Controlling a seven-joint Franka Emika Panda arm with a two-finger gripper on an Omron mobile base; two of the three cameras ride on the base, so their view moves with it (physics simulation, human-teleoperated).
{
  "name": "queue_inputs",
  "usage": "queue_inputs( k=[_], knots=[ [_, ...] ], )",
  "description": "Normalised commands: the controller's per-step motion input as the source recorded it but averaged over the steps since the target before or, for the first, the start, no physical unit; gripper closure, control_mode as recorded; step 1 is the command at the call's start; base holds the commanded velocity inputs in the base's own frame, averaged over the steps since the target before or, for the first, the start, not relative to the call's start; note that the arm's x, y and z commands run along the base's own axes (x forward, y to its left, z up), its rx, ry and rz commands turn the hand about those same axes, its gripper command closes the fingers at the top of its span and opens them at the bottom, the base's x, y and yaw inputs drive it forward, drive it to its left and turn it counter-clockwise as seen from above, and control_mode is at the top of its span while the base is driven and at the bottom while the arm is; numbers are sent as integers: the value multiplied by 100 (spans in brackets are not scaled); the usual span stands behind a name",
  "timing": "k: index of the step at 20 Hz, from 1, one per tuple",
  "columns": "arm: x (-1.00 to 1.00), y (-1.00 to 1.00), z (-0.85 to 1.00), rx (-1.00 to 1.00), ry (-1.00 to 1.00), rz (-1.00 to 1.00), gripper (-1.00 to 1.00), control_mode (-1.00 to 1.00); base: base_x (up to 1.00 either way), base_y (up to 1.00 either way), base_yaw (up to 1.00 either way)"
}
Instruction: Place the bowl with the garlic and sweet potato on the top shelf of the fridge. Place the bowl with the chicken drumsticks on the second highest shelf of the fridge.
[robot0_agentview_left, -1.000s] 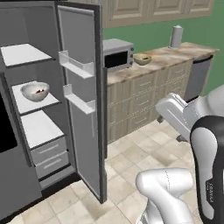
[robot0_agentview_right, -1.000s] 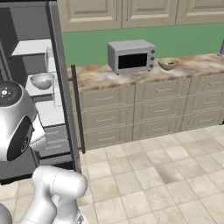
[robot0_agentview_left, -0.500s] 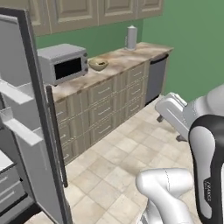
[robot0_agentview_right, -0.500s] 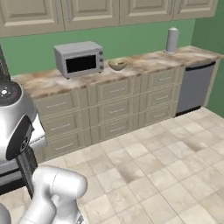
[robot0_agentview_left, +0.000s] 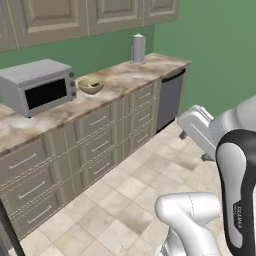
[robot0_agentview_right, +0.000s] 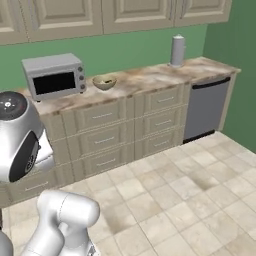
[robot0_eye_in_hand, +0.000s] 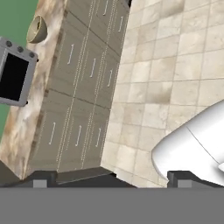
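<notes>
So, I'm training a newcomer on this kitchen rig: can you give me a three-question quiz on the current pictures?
1. True or false: the tan bowl sits on the counter beside the microwave.
2. What stands at the counter's far end? A) a kettle B) a grey cylinder C) a pan
3. Fill in: the end effector is ___.

Key: 1 true; 2 B, the cylinder; 3 open, holding nothing.

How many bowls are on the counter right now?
1: the tan-yellow bowl sits on the counter just right of the microwave. Its contents can't be made out.
</notes>
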Motion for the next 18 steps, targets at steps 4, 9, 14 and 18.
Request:
queue_inputs(
  k=[4,9,14,18],
  knots=[
    [0,0,0,0,0,0,-100,100,100,-15,0],
    [0,0,0,0,0,0,-100,100,100,-1,0],
    [0,0,0,0,0,0,-100,100,100,0,0],
    [0,0,0,0,0,0,-100,100,100,0,0]
  ],
)
